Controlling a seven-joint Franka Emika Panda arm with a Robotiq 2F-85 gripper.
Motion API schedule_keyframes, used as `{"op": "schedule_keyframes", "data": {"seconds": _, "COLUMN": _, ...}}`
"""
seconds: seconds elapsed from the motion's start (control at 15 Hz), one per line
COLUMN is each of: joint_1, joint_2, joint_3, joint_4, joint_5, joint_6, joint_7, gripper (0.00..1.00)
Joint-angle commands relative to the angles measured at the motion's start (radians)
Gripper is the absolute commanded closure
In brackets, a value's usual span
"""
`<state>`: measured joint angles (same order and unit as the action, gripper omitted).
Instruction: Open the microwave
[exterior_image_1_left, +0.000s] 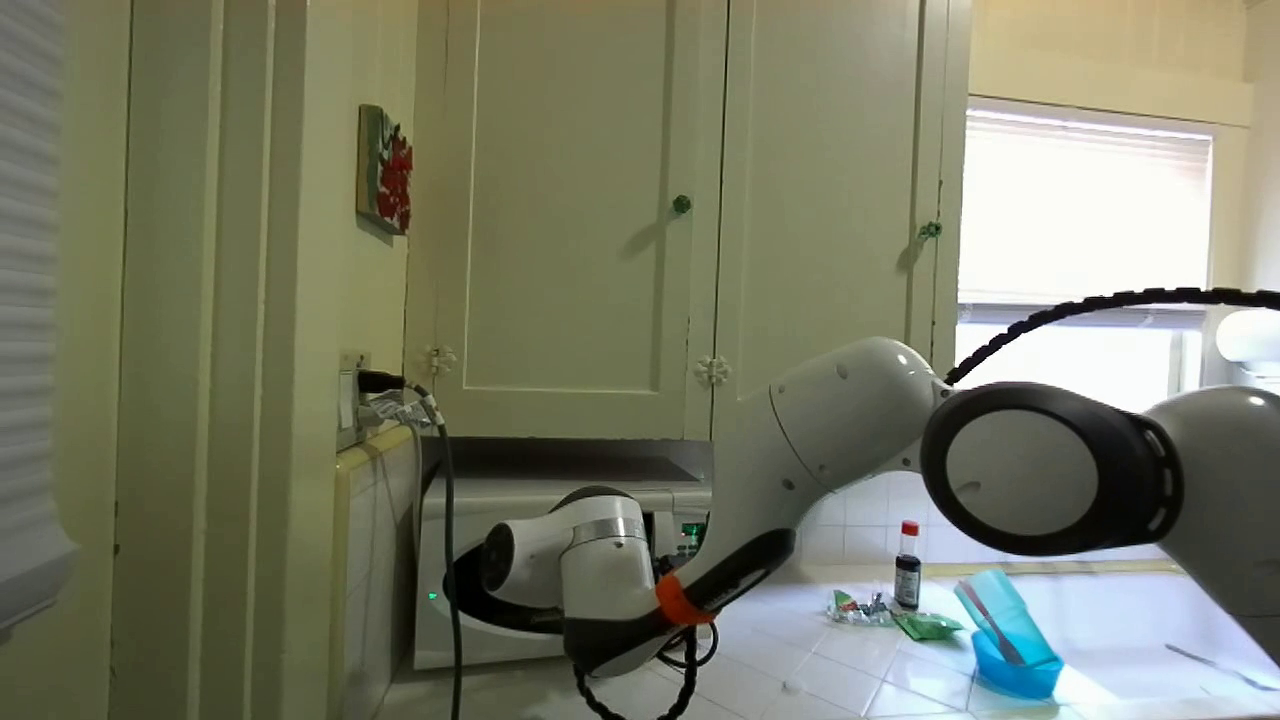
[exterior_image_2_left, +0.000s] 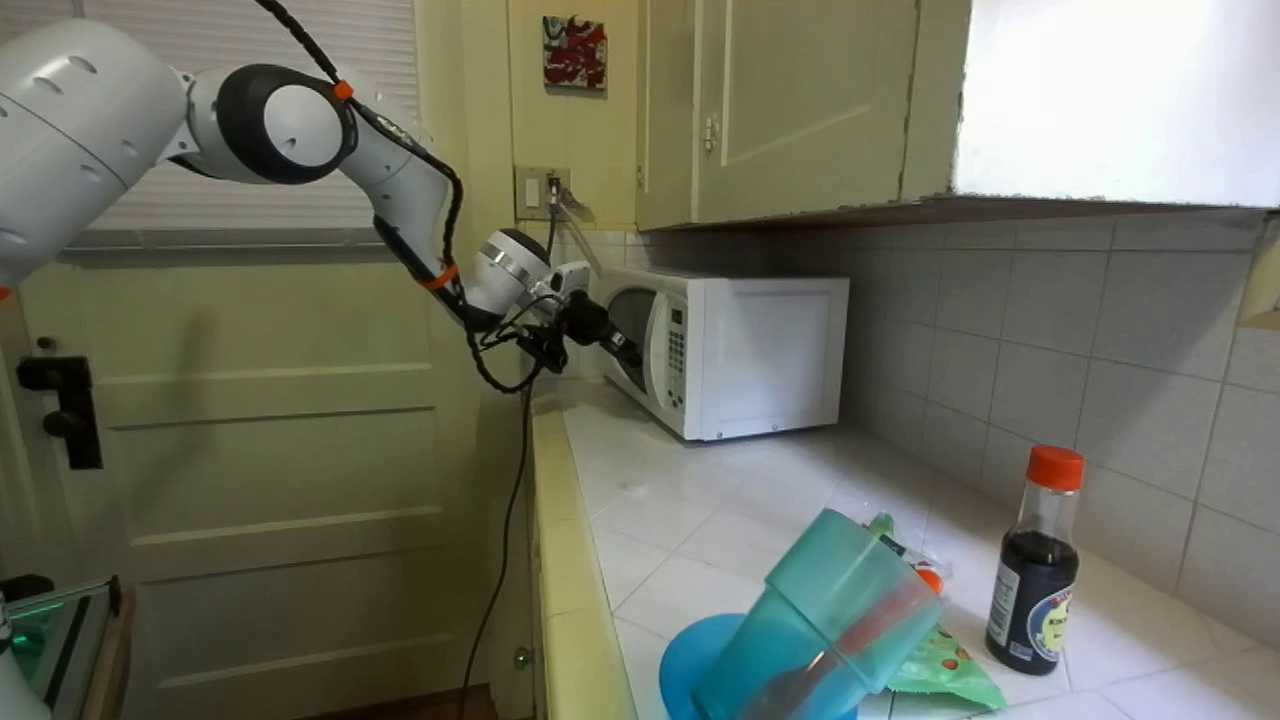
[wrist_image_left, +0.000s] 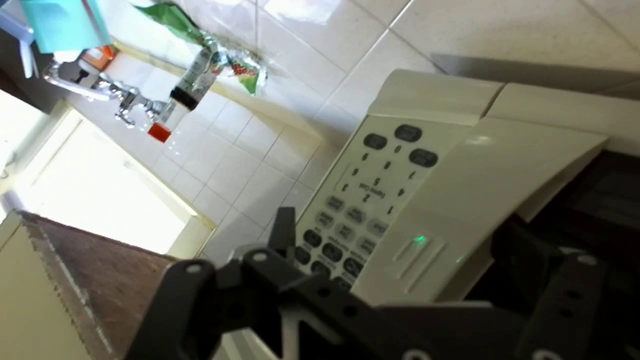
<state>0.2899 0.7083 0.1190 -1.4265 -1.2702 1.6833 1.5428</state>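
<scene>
The white microwave (exterior_image_2_left: 770, 350) stands on the counter. It also shows in an exterior view (exterior_image_1_left: 490, 650), partly behind the arm. Its door looks shut, with a dark window (exterior_image_2_left: 632, 315) and a pale vertical handle (exterior_image_2_left: 656, 345). In the wrist view the handle (wrist_image_left: 465, 190) runs between the fingers, beside the control panel (wrist_image_left: 375, 170). My gripper (wrist_image_left: 400, 235) is open, one finger over the panel's side and the other at the dark window side of the handle. In an exterior view the gripper (exterior_image_2_left: 626, 350) is at the door front. Whether it touches the handle cannot be told.
Cream cabinets (exterior_image_1_left: 570, 200) hang over the microwave. A dark cable (exterior_image_1_left: 450, 560) hangs at its left side. A sauce bottle (exterior_image_2_left: 1035, 570), a green packet (exterior_image_2_left: 945, 675) and a tilted teal cup (exterior_image_2_left: 820, 610) are farther along the counter. A tiled wall (exterior_image_2_left: 1060, 330) is behind.
</scene>
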Motion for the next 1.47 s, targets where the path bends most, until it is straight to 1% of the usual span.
{"op": "schedule_keyframes", "data": {"seconds": 0.0, "joint_1": -0.054, "joint_2": -0.080, "joint_3": 0.038, "joint_4": -0.161, "joint_5": 0.086, "joint_6": 0.158, "joint_7": -0.004, "gripper": 0.00}}
{"op": "schedule_keyframes", "data": {"seconds": 0.07, "joint_1": -0.057, "joint_2": -0.091, "joint_3": 0.033, "joint_4": -0.182, "joint_5": 0.099, "joint_6": 0.181, "joint_7": 0.005, "gripper": 0.00}}
{"op": "schedule_keyframes", "data": {"seconds": 0.2, "joint_1": -0.047, "joint_2": -0.102, "joint_3": 0.019, "joint_4": -0.215, "joint_5": 0.152, "joint_6": 0.157, "joint_7": 0.035, "gripper": 0.00}}
{"op": "schedule_keyframes", "data": {"seconds": 0.33, "joint_1": -0.027, "joint_2": -0.106, "joint_3": 0.007, "joint_4": -0.235, "joint_5": 0.173, "joint_6": 0.123, "joint_7": 0.054, "gripper": 0.00}}
{"op": "schedule_keyframes", "data": {"seconds": 0.4, "joint_1": -0.029, "joint_2": -0.109, "joint_3": 0.012, "joint_4": -0.243, "joint_5": 0.172, "joint_6": 0.151, "joint_7": 0.045, "gripper": 0.00}}
{"op": "schedule_keyframes", "data": {"seconds": 0.53, "joint_1": -0.008, "joint_2": -0.113, "joint_3": 0.005, "joint_4": -0.245, "joint_5": 0.149, "joint_6": 0.131, "joint_7": 0.051, "gripper": 0.00}}
{"op": "schedule_keyframes", "data": {"seconds": 0.8, "joint_1": 0.049, "joint_2": -0.123, "joint_3": -0.021, "joint_4": -0.222, "joint_5": 0.098, "joint_6": 0.011, "joint_7": 0.142, "gripper": 0.00}}
{"op": "schedule_keyframes", "data": {"seconds": 1.0, "joint_1": 0.057, "joint_2": -0.131, "joint_3": -0.018, "joint_4": -0.212, "joint_5": 0.094, "joint_6": -0.061, "joint_7": 0.172, "gripper": 0.00}}
{"op": "schedule_keyframes", "data": {"seconds": 1.13, "joint_1": 0.055, "joint_2": -0.129, "joint_3": -0.022, "joint_4": -0.192, "joint_5": 0.050, "joint_6": -0.071, "joint_7": 0.190, "gripper": 0.00}}
{"op": "schedule_keyframes", "data": {"seconds": 1.4, "joint_1": 0.044, "joint_2": -0.115, "joint_3": -0.031, "joint_4": -0.137, "joint_5": -0.042, "joint_6": -0.077, "joint_7": 0.179, "gripper": 0.00}}
